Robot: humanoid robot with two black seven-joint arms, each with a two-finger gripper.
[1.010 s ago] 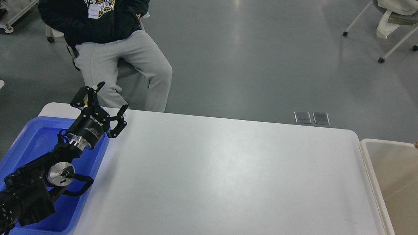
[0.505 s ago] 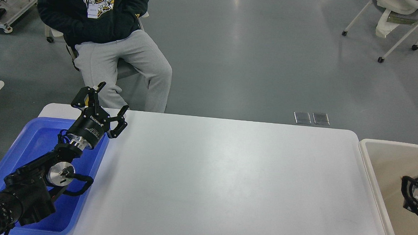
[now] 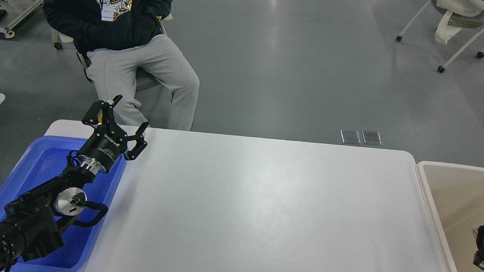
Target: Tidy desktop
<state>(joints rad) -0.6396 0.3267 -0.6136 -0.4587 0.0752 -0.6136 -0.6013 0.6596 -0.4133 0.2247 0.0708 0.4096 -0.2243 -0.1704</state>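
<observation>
Your left arm comes in from the lower left corner, lies across the blue plastic tray (image 3: 41, 163) and rises toward the far left edge of the worktop. Its claw, the left claw (image 3: 128, 117), points up and away from you, above the tray's far right corner, with both fingers spread wide and nothing between them. One fingertip stands near the knee of the seated person in grey trousers and a dark hooded top (image 3: 122, 51); the other hangs just over the worktop's far edge.

Of your right arm you see only a small black part at the lower right edge, over the beige plastic bin (image 3: 450, 192). Its claw is cut off by the picture's edge, so little of it is in view.

The large white rectangular worktop with rounded corners (image 3: 263, 207) fills the middle of the view, between the tray on its left end and the bin just beside its right end. The tray's visible floor is bare blue. The bin's visible inside shows only its beige wall and floor.
</observation>
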